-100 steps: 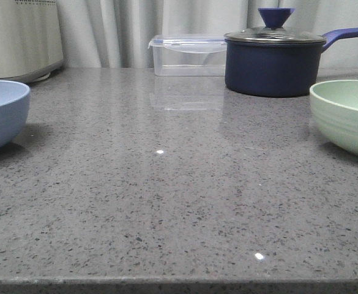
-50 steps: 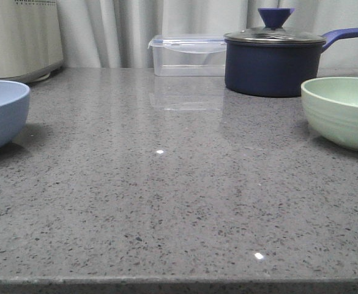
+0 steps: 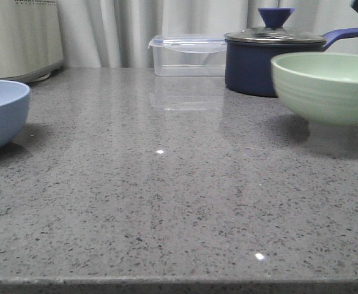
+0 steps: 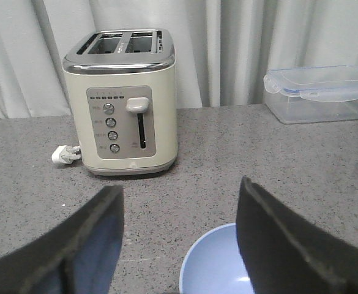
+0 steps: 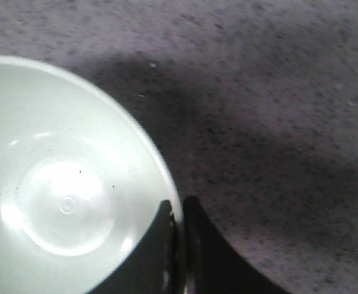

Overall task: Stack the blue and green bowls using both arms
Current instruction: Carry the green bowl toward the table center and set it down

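The blue bowl (image 3: pixel 1 113) stands on the grey counter at the far left, cut by the frame edge. In the left wrist view its rim and inside (image 4: pixel 218 263) lie below my left gripper (image 4: pixel 180 193), which is open and empty, one finger over the bowl and one beside it. The green bowl (image 3: pixel 325 89) hangs above the counter at the right, its shadow beneath it. My right gripper (image 5: pixel 179 208) is shut on the green bowl's rim (image 5: pixel 62 184), one finger inside and one outside. Neither gripper shows clearly in the front view.
A dark navy lidded saucepan (image 3: pixel 270 64) stands behind the green bowl. A clear plastic box (image 3: pixel 188 55) sits at the back centre and shows in the left wrist view (image 4: pixel 319 92). A cream toaster (image 4: pixel 126 104) with a white plug (image 4: pixel 62 154) stands back left.
The green bowl has risen off the counter and moved left, toward the middle. The blue bowl has not moved.
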### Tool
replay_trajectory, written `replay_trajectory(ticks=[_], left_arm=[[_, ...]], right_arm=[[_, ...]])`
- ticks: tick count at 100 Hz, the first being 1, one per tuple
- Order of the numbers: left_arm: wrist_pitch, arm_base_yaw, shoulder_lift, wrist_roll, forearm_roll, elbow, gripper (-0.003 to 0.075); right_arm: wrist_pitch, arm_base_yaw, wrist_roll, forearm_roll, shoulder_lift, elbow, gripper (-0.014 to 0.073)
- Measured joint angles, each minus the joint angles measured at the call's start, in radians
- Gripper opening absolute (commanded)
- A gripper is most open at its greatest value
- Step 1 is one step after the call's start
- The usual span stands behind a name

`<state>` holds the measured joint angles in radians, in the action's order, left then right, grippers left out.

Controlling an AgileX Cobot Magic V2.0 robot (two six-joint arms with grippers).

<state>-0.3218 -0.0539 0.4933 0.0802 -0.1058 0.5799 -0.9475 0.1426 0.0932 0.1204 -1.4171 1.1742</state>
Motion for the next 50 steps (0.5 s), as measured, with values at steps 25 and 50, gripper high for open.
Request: replay_trajectory(ticks=[25,50], left_arm=[[0.000,0.000,0.000,0.000,0.000,0.000,0.0409],[0.000,0.000,0.000,0.000,0.000,0.000,0.0409]], right_arm=[[0.037,0.170,-0.004,0.046,-0.056,0.061,-0.0080],[0.056,0.315,-0.004,0.065,-0.187,0.156,-0.0080]])
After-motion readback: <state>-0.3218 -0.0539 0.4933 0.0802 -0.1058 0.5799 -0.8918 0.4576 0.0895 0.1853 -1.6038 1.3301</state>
